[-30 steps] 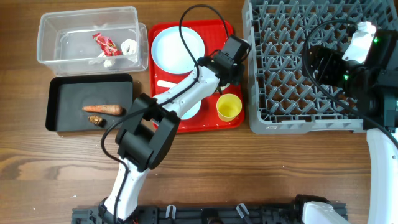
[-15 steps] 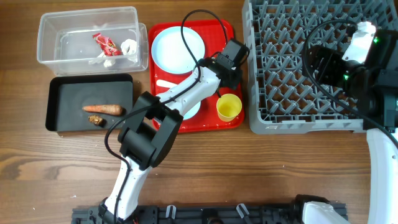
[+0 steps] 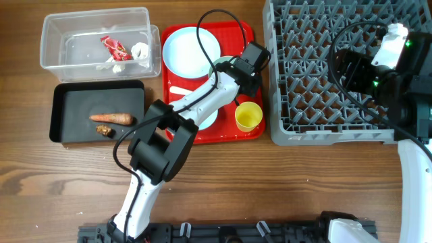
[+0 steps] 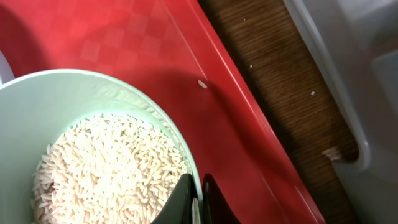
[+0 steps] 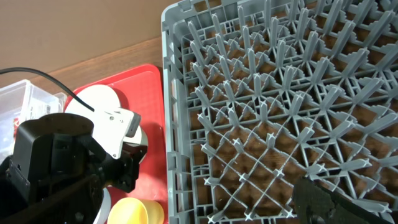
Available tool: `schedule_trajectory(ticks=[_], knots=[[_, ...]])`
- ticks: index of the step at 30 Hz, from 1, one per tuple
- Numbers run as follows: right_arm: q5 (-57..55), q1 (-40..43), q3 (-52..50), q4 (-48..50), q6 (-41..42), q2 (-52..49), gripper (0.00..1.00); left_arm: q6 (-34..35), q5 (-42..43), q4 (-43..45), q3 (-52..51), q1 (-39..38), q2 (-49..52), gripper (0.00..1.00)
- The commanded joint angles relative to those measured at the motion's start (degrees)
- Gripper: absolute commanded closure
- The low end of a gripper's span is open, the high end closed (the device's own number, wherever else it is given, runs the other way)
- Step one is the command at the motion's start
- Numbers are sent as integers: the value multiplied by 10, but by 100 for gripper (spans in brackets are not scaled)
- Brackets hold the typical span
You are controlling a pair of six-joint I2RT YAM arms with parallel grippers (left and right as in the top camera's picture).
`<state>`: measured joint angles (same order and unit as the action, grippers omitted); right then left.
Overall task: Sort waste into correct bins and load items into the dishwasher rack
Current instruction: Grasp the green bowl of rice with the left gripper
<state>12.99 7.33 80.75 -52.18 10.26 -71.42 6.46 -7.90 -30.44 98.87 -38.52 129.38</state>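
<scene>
Brown wood-grain table (image 3: 67,175) carries everything. At far left a clear tub (image 3: 54,40) holds a red-and-white wrapper (image 3: 116,47) and crumpled tissue (image 3: 140,50). Just nearer, a black tray (image 3: 64,131) holds a carrot (image 3: 111,118) with a dark scrap (image 3: 104,129) beside it. In the middle lies a red tray (image 3: 229,136) with a plate (image 3: 189,50) at its far end, a spoon (image 3: 179,90), a second bowl (image 3: 209,120) partly under the arm, and a yellow cup (image 3: 248,116) at its near right corner. The left pincer (image 4: 198,186) is closed narrowly on the rim of a bowl (image 4: 37,93) of rice (image 4: 106,162), one finger inside and one outside, at the red tray's right side beside the plate. A grey rack (image 3: 324,101) fills the right. The right pincer (image 5: 323,199) hangs over it; it is wide open.
</scene>
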Motion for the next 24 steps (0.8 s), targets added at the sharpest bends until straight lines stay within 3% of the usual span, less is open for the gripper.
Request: schedule_trajectory(ticks=[1,14,24], knots=[[-10,2,9,5,2,-4,0,0,5,-12,3,0,-19,96],[-9,2,9,5,3,-4,1,101,6,-107,3,28,-181,96],[-5,2,9,3,4,-4,1,185,37,-280,3,103,-288,96]])
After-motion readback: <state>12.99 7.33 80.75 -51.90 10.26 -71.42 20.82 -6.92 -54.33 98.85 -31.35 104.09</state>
